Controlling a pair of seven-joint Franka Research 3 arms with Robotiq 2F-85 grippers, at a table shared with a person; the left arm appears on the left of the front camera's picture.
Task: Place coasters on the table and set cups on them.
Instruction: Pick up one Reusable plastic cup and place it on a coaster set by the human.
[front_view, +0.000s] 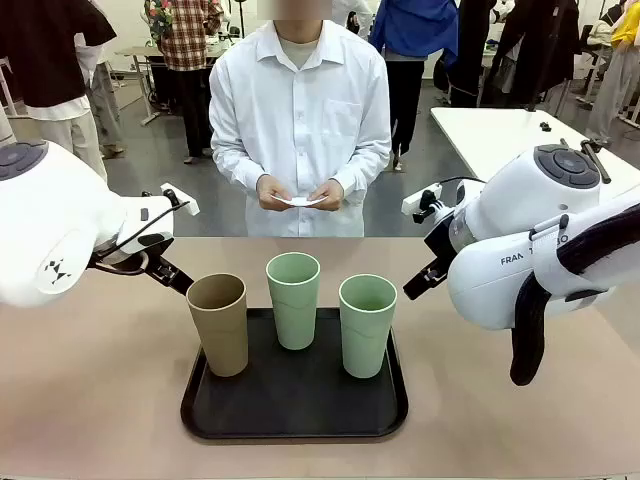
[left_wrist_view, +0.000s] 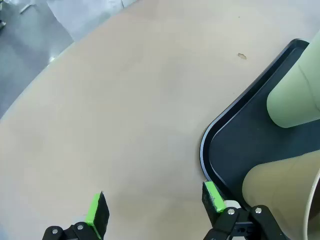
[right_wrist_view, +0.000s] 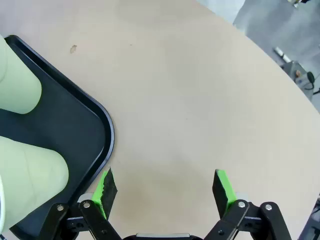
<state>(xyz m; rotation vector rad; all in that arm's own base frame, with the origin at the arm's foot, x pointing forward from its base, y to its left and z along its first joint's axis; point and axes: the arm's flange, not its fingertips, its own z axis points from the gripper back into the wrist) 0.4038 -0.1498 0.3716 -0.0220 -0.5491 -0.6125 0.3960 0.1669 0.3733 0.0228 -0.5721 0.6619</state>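
Three cups stand upright on a black tray (front_view: 295, 412) on the beige table (front_view: 100, 400): a tan cup (front_view: 217, 322) at left, a mint green cup (front_view: 293, 298) in the middle, and another green cup (front_view: 367, 322) at right. Across the table, the person's hands hold white coasters (front_view: 300, 201) at waist height. My left gripper (left_wrist_view: 155, 207) hovers open over bare table beside the tray's left edge (left_wrist_view: 220, 150), close to the tan cup (left_wrist_view: 285, 192). My right gripper (right_wrist_view: 165, 189) is open above the table by the tray's right edge (right_wrist_view: 100, 125), with a green cup (right_wrist_view: 30, 175) beside it.
The person stands at the far edge, facing me. Bare tabletop stretches left and right of the tray. A small dark speck (left_wrist_view: 242, 55) marks the table beyond the tray. A white table (front_view: 500, 130) stands at the back right.
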